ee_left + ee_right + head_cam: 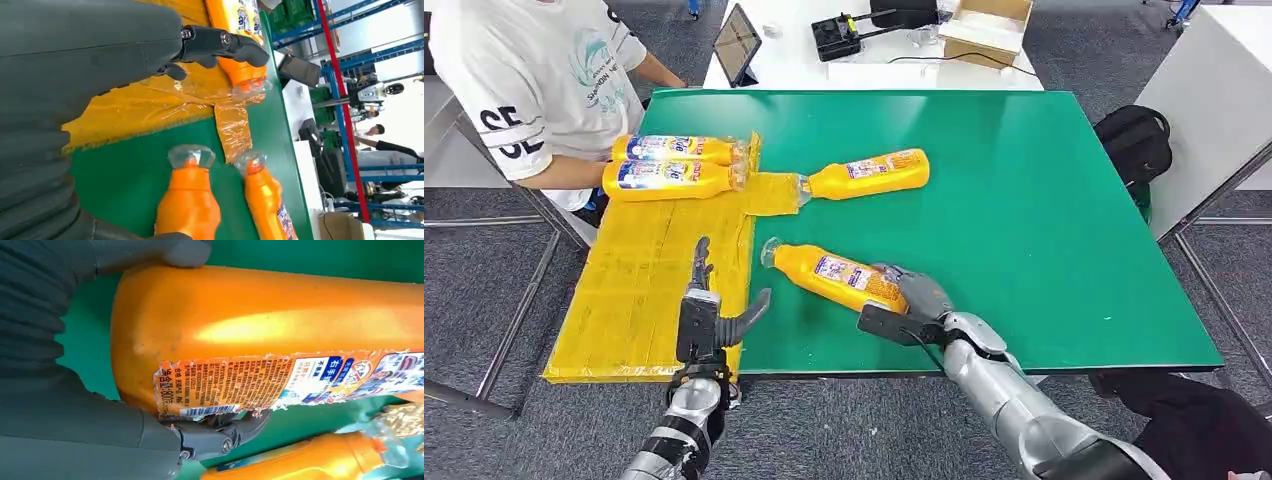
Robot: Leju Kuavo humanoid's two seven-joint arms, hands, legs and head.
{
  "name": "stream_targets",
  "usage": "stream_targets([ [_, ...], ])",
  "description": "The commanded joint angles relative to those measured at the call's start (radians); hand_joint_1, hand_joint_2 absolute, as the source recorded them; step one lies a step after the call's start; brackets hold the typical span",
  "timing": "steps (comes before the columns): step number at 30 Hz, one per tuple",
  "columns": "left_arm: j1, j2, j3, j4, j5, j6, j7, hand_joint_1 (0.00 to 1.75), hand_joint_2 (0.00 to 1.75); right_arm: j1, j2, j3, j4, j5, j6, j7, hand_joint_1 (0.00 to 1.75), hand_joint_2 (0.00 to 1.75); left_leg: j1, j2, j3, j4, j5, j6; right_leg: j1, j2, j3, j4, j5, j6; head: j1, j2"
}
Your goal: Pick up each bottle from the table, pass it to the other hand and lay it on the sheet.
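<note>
Head view, right hand [904,305] wrapped round base of nearest bottle [834,276] on green table [1044,220], left hand [714,310] spread, holding nothing, over yellow sheet [639,290].

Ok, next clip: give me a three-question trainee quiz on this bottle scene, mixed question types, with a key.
1. Multiple choice: how many orange bottles lie fully on the yellow sheet? A) none B) two C) four
2. True or false: the left hand holds a bottle.
3. Fill in: the right hand grips the near bottle at its ____ end, opposite the cap.

Key: 1 B, the two sheet bottles lie side by side at the far end. 2 False, it hovers empty, fingers apart, over the sheet's edge. 3 Base. The far bottle lies on the green table, its cap touching the sheet's flap.
</note>
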Motion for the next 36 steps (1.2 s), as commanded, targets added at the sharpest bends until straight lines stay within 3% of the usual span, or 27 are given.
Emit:
stream_targets([
  [1, -0.025, 0.003, 0.009, 0.067, -0.003, -0.008, 0.003, 0.00, 1.75, 0.057, 0.024, -0.042, 0.012, 0.000, -0.005, -0.011, 1.75, 1.75, 0.000, -0.002, 0.005, -0.002, -0.001, 0.001, 0.001, -0.003, 0.006, -0.002, -0.002, -0.004, 0.000, 0.000],
  [9, -0.024, 0.002, 0.019, 0.068, -0.006, -0.013, 0.003, 0.00, 1.75, 0.062, 0.027, -0.077, -0.017, 0.005, -0.014, -0.022, 1.75, 1.75, 0.000, -0.001, 0.004, -0.002, -0.001, 0.001, 0.001, -0.002, 0.005, -0.002, -0.001, -0.003, 0.000, 0.000],
  [13, -0.012, 0.001, 0.039, 0.055, -0.005, -0.005, 0.003, 0.00, 1.75, 0.100, 0.040, -0.149, -0.109, -0.009, -0.102, -0.068, 1.75, 1.75, 0.000, -0.001, 0.004, -0.001, -0.001, 0.001, 0.000, -0.002, 0.004, -0.001, -0.001, -0.003, 0.000, 0.000],
  [15, 0.008, 0.001, 0.057, 0.036, -0.011, 0.002, 0.003, 0.00, 1.75, 0.176, 0.068, -0.221, -0.304, 0.016, -0.222, -0.088, 1.75, 1.75, 0.000, 0.000, 0.003, -0.002, -0.001, 0.001, 0.000, -0.001, 0.004, -0.001, -0.001, -0.003, 0.000, 0.000],
  [17, 0.018, 0.001, 0.061, 0.026, -0.014, 0.001, 0.003, 0.00, 1.75, 0.229, 0.076, -0.238, -0.440, 0.040, -0.225, -0.054, 1.75, 1.75, 0.000, 0.001, 0.004, -0.001, -0.002, 0.001, 0.001, 0.000, 0.004, -0.001, -0.002, -0.003, 0.000, 0.000],
  [22, 0.020, -0.012, 0.075, 0.026, -0.014, 0.016, 0.003, 0.00, 1.75, 0.378, 0.148, -0.350, -0.793, -0.002, -0.409, -0.144, 1.75, 1.75, 0.000, -0.002, -0.004, 0.000, -0.001, 0.001, 0.000, -0.002, -0.003, 0.001, -0.001, -0.002, 0.000, 0.000],
  [27, 0.020, -0.015, 0.077, 0.029, -0.006, 0.016, 0.003, 0.00, 1.75, 0.417, 0.169, -0.372, -0.869, -0.008, -0.479, -0.186, 1.75, 1.75, -0.001, -0.004, -0.006, 0.000, -0.001, 0.001, 0.000, -0.003, -0.004, 0.001, -0.002, -0.002, 0.000, 0.000],
  [36, 0.020, -0.015, 0.077, 0.029, -0.006, 0.016, 0.003, 0.00, 1.75, 0.417, 0.169, -0.372, -0.869, -0.008, -0.479, -0.186, 1.75, 1.75, -0.001, -0.004, -0.006, 0.000, -0.001, 0.001, 0.000, -0.002, -0.005, 0.000, -0.001, -0.002, 0.000, 0.000],
])
